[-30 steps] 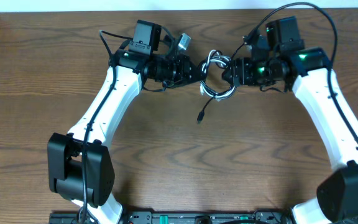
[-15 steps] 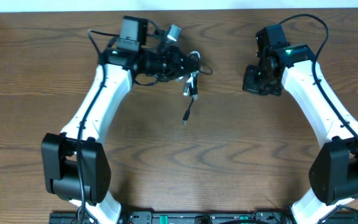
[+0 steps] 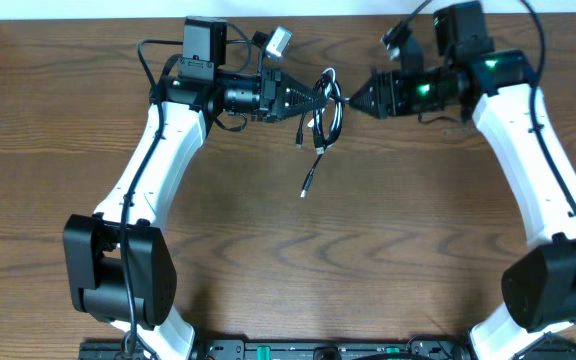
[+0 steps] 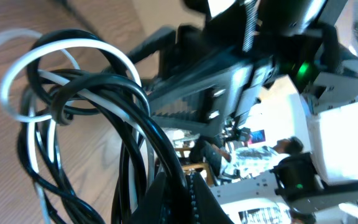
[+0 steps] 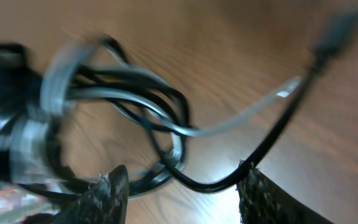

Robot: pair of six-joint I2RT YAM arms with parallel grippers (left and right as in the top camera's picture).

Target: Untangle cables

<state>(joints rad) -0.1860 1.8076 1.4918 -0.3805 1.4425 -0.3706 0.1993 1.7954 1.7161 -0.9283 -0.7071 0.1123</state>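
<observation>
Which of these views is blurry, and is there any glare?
Right wrist view: motion blur smears the cables, and a bright glare patch sits on the table. Left wrist view: cables fairly sharp up close, background softer. Overhead view: sharp, evenly lit.

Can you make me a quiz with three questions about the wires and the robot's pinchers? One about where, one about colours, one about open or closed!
1. Where is the tangled bundle of thin black and white cables?
A. at the tip of the left gripper
B. lying far from both arms
C. coiled at the picture's bottom edge

2. What colours are the cords in it?
A. red and blue
B. black and white
C. green and yellow

3. How do the fingers of the right gripper stand?
A. squeezed tight on a plug
B. apart
C. out of every picture

Answers: 1 A, the bundle hangs from that gripper's closed tip. 2 B, both wrist views show black and white loops. 3 B, its wrist view shows a wide gap between them.
</observation>
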